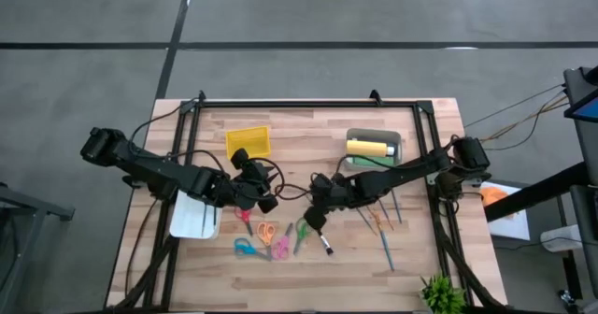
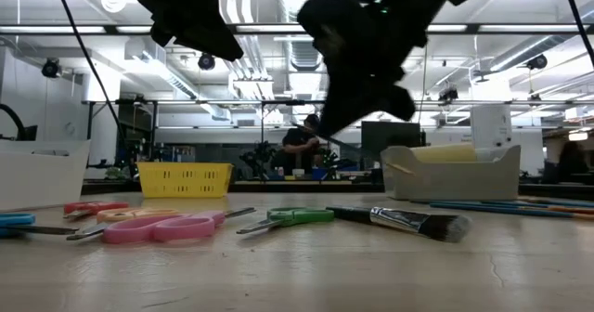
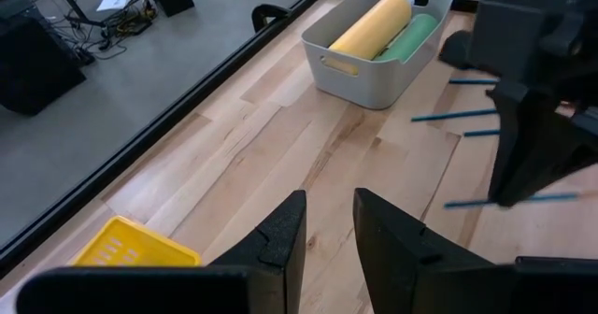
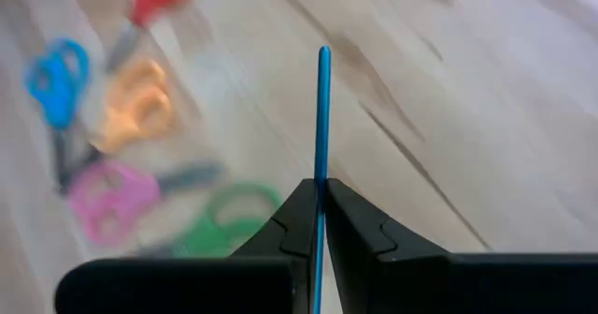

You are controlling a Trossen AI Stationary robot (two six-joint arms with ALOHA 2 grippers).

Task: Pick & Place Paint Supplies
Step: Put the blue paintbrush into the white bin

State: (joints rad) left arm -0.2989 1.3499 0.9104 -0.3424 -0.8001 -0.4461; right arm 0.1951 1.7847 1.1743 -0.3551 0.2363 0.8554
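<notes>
The right gripper (image 4: 322,197) is clamped on a thin blue brush (image 4: 323,108) above the scissors (image 4: 112,197); the left gripper (image 3: 329,225) hovers parted, empty.

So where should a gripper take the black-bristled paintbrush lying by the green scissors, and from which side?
Judging from its pose, grip the paintbrush on the thin dark handle behind the metal ferrule, coming straight down from above. It lies flat on the table, its handle end is close to the green scissors, and the bristles would splay.

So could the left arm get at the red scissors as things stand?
Probably yes. The left claw is open and empty, high over the table and aimed away from the red scissors, which lie bare on the table. The right claw, shut on a blue brush, is off to the side.
</notes>
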